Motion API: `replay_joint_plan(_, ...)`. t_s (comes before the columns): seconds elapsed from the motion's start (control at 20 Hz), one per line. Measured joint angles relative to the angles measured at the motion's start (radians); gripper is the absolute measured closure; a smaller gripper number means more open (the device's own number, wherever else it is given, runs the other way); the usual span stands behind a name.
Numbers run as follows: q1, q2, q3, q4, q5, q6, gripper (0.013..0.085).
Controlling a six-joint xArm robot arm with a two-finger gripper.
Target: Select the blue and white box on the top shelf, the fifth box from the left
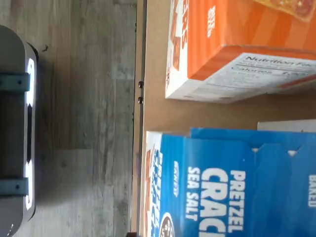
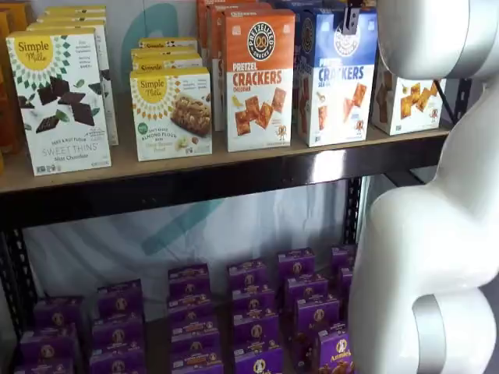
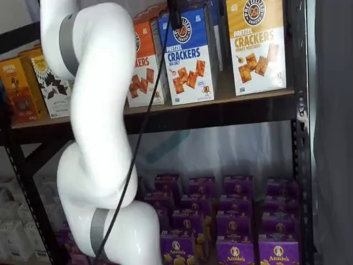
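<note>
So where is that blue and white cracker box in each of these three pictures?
Wrist view: the blue and white box is seen from above, lying across the frame, its blue top flaps showing, beside the orange box.
Shelf view: it stands on the top shelf, right of the orange box.
Shelf view: it stands mid-shelf, between the orange box and a yellow-topped box.
Shared landmark: the orange box next to it.

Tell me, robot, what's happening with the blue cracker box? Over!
Gripper above the blue and white box, only one dark finger showing, jaws unclear. Box upright on the top shelf, untouched. Orange box close beside it. Over.
</note>
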Motion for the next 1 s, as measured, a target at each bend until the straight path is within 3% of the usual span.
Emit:
replay_joint_plan(0.45, 0.011, 0.000, 0.023, -0.024, -0.011, 0.002, 0.0130)
replay_joint_plan(0.7, 0.005, 0.006, 0.020, -0.014, -0.002, -0.001, 0.0130)
replay_joint_plan(1.0, -0.005, 0.008, 0.017, 0.006, 0.002, -0.002, 0.0290)
